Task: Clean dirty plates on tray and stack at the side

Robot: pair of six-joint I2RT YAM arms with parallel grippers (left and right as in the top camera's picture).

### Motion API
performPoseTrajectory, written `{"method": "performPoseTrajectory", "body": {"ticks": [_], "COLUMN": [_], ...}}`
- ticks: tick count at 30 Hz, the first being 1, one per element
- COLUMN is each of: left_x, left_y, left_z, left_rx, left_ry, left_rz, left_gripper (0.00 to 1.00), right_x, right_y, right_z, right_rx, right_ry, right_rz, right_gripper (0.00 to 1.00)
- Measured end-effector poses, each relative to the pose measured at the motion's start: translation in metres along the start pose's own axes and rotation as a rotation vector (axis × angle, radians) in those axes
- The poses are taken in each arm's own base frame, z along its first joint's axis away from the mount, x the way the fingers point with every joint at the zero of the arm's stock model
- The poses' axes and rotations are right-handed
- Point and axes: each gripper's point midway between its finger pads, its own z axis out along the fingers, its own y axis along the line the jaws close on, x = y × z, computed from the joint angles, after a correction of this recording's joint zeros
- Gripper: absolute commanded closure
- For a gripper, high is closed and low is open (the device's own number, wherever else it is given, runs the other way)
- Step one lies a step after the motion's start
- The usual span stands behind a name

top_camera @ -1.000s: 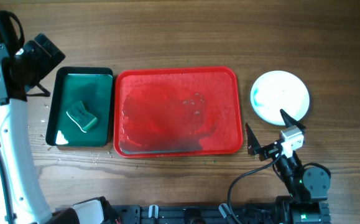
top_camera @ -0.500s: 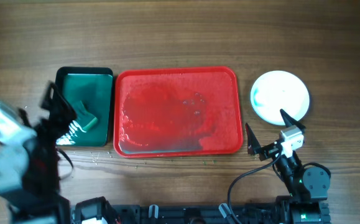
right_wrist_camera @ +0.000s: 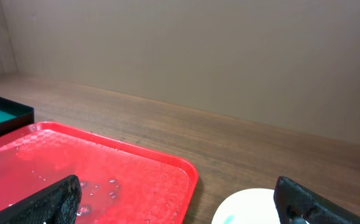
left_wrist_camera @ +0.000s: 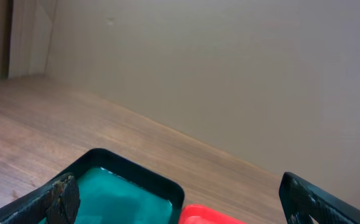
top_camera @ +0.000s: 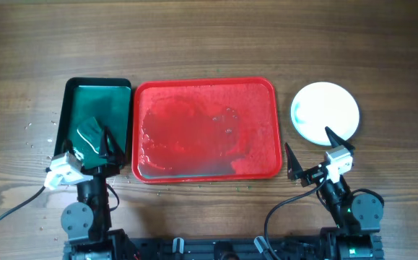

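Two units: left gripper (top_camera: 86,148) moving, right gripper (top_camera: 310,148) idle, both spread wide, holding nothing. Red tray (top_camera: 266,90) bare; one plate right. Recommended: avoid brushing that plate.

Setup sits on a brown wooden table (top_camera: 209,36), grain running side to side, with a paler patch down around 8 o'clock in the overhead view. In the wrist views the tabletop runs back to a plain beige wall (left_wrist_camera: 229,74). Up at 10 o'clock in the left wrist view there's a lighter vertical strip (left_wrist_camera: 27,34); can't tell what it is. Lighting is soft and even, shadows faint.
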Motion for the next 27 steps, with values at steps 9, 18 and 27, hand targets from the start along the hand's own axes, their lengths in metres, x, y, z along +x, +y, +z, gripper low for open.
{"method": "performPoseTrajectory", "body": {"ticks": [9,18,27], "left_x": [0.043,0.044,0.044], "left_y": [0.009,0.009,0.009], "left_z": [-0.001,-0.001,-0.001], "left_rx": [-0.020,-0.018,-0.018], "left_ry": [0.134,0.137,0.137], "left_rz": [0.084,0.084,0.084], "left_gripper": [0.00,0.00,0.00], "right_x": [0.000,0.000,0.000], "right_y": [0.000,0.000,0.000], "right_z": [0.000,0.000,0.000], "right_rx": [0.000,0.000,0.000], "right_ry": [0.000,0.000,0.000], "right_rz": [0.000,0.000,0.000], "right_gripper": [0.00,0.00,0.00]}}
